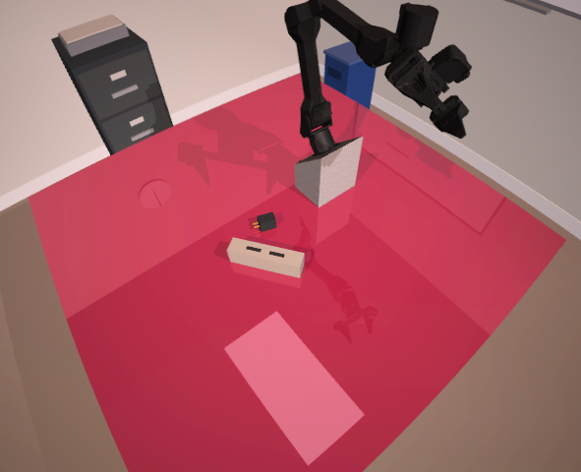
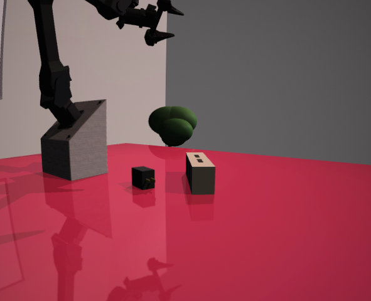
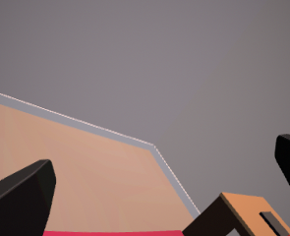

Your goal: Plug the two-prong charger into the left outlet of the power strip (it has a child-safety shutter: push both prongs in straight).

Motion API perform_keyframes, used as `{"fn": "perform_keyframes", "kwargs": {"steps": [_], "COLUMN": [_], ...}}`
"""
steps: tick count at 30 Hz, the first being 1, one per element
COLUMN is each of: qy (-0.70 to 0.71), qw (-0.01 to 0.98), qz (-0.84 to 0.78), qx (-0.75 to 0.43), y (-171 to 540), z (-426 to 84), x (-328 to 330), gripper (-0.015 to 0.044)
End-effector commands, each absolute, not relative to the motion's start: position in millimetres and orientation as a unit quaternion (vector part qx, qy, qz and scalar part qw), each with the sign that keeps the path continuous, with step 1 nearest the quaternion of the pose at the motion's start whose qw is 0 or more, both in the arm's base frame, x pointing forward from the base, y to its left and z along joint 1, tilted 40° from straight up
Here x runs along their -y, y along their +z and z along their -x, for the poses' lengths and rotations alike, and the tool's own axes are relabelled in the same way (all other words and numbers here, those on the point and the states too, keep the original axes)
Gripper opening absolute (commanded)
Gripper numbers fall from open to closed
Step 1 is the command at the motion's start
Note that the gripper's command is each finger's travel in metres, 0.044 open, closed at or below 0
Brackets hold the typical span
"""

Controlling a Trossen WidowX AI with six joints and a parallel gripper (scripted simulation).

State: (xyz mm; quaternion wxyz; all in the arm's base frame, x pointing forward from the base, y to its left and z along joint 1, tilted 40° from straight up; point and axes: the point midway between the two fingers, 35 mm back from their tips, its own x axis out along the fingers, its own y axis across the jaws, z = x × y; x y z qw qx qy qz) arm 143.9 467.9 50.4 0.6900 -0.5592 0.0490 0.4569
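The black charger [image 1: 266, 221] [image 2: 142, 177] lies on the red table, its two brass prongs pointing sideways, level with the table. The cream power strip [image 1: 264, 263] [image 2: 203, 180] stands beside it, apart from it, with two dark outlets in its top face. In the top view the charger is just behind the strip. My gripper [image 1: 465, 102] [image 2: 178, 24] [image 3: 167, 159] is open and empty, high above the table and well away from charger and strip. The wrist view shows neither of them.
The arm rises from a grey slanted block [image 1: 338, 170] [image 2: 88, 152] near the charger. The glossy red table [image 1: 143, 355] [image 2: 276, 233] shows reflections and a paler rectangle. Beyond it stand a dark cabinet [image 1: 122, 96], a blue bin [image 1: 359, 76] and a green plant [image 2: 173, 126].
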Motion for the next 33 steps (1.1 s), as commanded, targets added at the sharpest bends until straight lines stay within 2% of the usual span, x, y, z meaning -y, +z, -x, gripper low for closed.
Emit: {"fn": "perform_keyframes", "kwargs": {"steps": [1, 8, 33], "qy": [0.438, 0.387, 0.219], "qw": [0.701, 0.729, 0.788], "qz": [0.556, 0.548, 0.456], "qx": [-0.087, -0.135, -0.35], "y": [40, 30, -10], "z": [-163, -202, -289], "x": [-452, -420, -297], "gripper": [0.044, 0.044, 0.044]}}
